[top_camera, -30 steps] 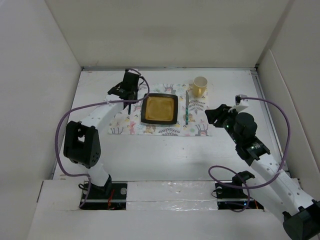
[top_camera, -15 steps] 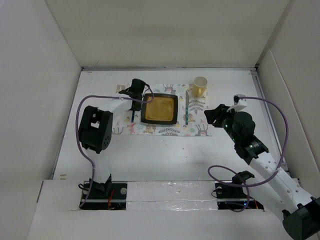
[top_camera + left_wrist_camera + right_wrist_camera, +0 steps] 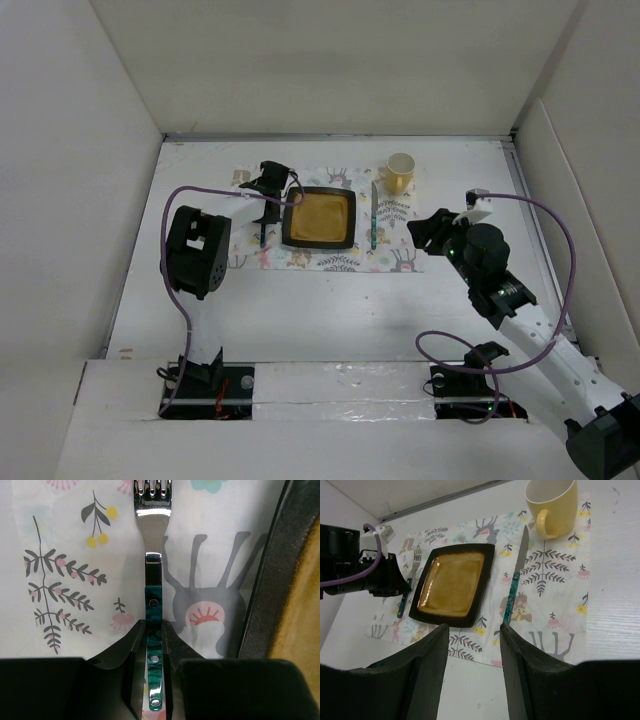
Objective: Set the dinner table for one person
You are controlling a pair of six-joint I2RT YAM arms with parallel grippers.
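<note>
Left end effector (image 3: 153,630) clamps the fork (image 3: 153,530) just left of the plate (image 3: 320,218) on the tabletop's (image 3: 330,300) placemat (image 3: 400,255). Retreating unreleased could drag it crooked. Right end effector (image 3: 471,627) gapes, right of the plate.

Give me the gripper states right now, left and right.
left gripper: closed on the fork, gripping its green handle.
right gripper: open, holding nothing.

The table (image 3: 330,300) is a flat, matte white rectangle, lying level and filling the frame's middle.
</note>
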